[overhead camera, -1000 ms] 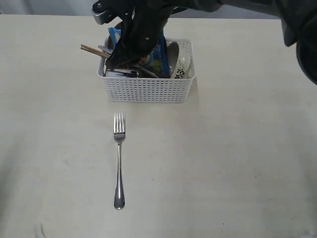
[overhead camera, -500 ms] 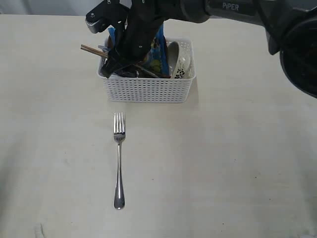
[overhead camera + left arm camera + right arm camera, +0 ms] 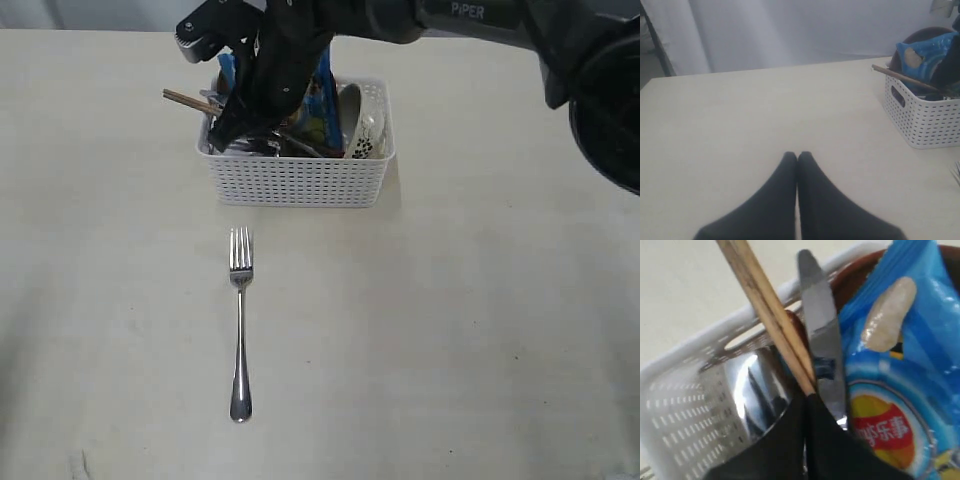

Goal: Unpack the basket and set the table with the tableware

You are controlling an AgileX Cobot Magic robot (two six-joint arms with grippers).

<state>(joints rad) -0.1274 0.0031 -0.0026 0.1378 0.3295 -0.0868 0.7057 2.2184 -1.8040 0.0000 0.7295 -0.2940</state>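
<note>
Soft, even, fairly bright light fills the scene, leaving just a faint shadow beside the basket (image 3: 300, 180) on the table (image 3: 480, 330), while the right wrist view is blurred with glare on the steel cup (image 3: 752, 390), and the left gripper (image 3: 797, 156) looks out of focus.

From high up, the exterior view looks down at the big cream table (image 3: 480, 350). The left wrist view looks low across it; the right sits very close. All show the white holey plastic basket (image 3: 298, 182).
</note>
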